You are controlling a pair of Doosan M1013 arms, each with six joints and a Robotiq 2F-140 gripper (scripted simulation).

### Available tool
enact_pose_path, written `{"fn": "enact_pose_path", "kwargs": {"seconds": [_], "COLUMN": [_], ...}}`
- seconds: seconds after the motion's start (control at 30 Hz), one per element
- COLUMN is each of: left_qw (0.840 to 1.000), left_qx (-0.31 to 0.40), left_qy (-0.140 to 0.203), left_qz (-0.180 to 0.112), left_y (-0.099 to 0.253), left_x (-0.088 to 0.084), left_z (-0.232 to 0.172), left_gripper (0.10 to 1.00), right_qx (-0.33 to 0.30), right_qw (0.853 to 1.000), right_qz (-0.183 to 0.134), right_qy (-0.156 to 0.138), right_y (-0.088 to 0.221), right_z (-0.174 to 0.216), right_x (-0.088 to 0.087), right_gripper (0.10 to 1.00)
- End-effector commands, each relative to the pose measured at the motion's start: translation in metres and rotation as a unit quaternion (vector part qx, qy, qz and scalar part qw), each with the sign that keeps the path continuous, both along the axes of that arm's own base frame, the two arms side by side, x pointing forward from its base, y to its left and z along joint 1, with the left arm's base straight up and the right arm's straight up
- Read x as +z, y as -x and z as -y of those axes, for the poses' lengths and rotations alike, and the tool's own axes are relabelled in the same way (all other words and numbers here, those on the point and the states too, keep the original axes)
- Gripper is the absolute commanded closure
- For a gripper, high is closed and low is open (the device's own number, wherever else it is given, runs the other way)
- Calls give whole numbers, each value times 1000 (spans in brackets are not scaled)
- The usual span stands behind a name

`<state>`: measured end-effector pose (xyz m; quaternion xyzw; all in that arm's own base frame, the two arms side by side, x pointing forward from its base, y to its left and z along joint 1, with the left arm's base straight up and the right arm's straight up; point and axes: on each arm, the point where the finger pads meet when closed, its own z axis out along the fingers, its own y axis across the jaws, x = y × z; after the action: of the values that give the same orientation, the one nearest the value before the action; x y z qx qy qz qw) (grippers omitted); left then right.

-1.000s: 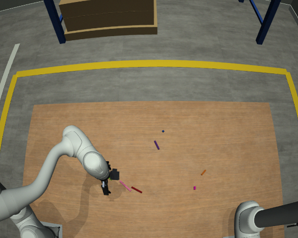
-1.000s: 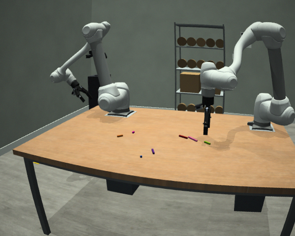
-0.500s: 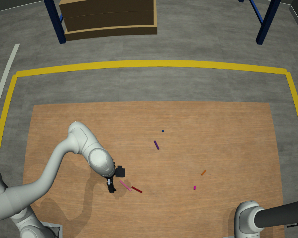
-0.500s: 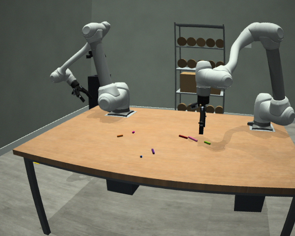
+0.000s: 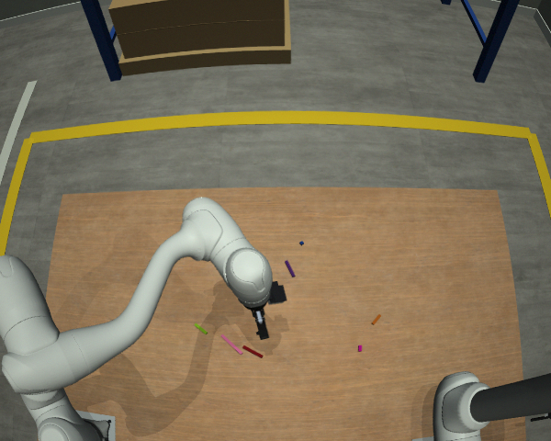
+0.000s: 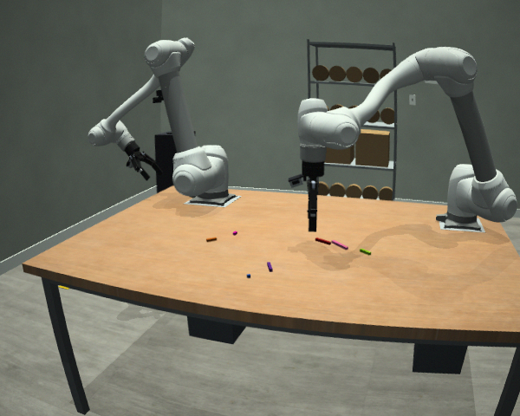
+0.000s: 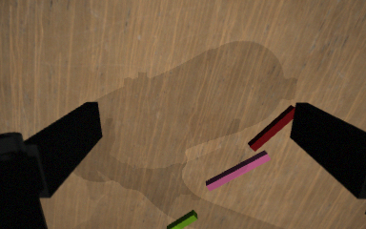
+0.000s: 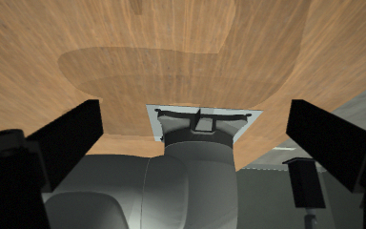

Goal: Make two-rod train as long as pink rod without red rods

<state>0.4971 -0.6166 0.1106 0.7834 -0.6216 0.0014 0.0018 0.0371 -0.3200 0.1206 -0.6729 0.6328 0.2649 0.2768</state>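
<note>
Top view, left gripper (image 5: 263, 337) (image 6: 312, 230) (image 7: 195, 119) open, no readable writing
</note>
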Motion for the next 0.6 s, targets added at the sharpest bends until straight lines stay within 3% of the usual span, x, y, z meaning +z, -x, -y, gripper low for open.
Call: {"fn": "enact_pose_path", "kwargs": {"seconds": [0.0, 0.23, 0.3, 0.33, 0.57], "left_qw": [1000, 997, 997, 995, 988], "left_qx": [26, 81, 81, 105, 154], "left_qy": [-2, -2, -2, -2, -2], "left_qz": [0, 0, 0, 0, 0], "left_y": [-12, -26, -26, -29, -29], "left_x": [5, 11, 11, 12, 12], "left_z": [40, 121, 121, 154, 221], "left_gripper": [98, 98, 98, 98, 98], "right_qx": [0, 0, 0, 0, 0], "right_qw": [1000, 1000, 1000, 1000, 1000], "right_qz": [0, 0, 0, 0, 0], "right_qy": [0, 0, 0, 0, 0], "right_y": [0, 0, 0, 0, 0], "right_z": [0, 0, 0, 0, 0], "right_x": [0, 0, 0, 0, 0], "right_gripper": [98, 98, 98, 98, 98]}}
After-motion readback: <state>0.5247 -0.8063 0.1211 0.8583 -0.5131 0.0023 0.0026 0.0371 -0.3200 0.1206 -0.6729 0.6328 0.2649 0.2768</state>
